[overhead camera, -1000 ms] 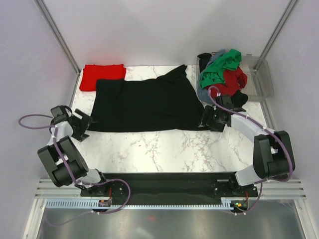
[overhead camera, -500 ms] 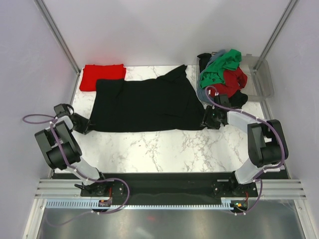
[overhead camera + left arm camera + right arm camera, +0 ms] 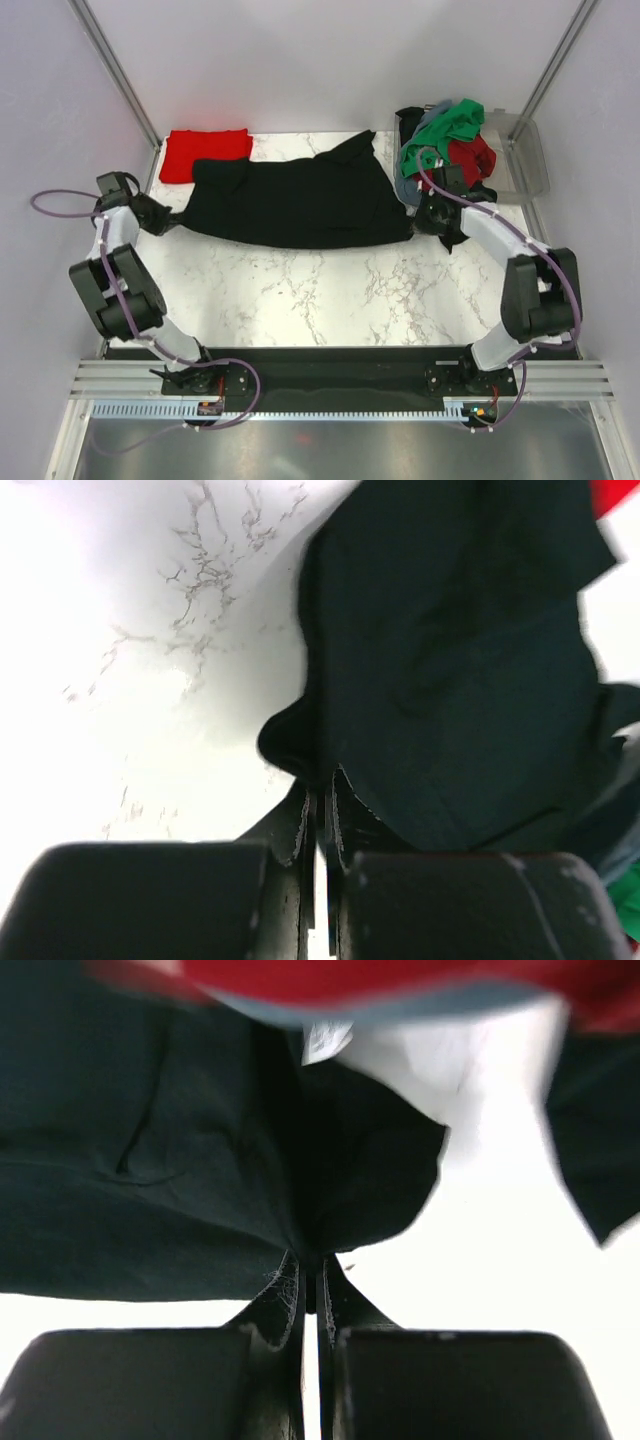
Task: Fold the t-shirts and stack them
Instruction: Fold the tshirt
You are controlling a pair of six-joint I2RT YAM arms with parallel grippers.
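Note:
A large black t-shirt (image 3: 295, 200) lies spread across the middle of the marble table. My left gripper (image 3: 170, 222) is shut on its near left corner (image 3: 300, 750), and my right gripper (image 3: 418, 226) is shut on its near right corner (image 3: 340, 1200). Both corners are raised and the near hem sags between them. A folded red t-shirt (image 3: 205, 153) lies at the back left, partly under the black one. A heap of t-shirts (image 3: 445, 145), green, red, grey-blue and black, sits at the back right.
A clear plastic bin (image 3: 528, 158) stands at the far right behind the heap. Metal frame posts (image 3: 115, 70) rise at both back corners. The arm bases sit on the black rail (image 3: 330, 375) at the near edge.
Both grippers went from open beside the shirt's near corners to shut on them. They have pulled the near hem up and towards the back.

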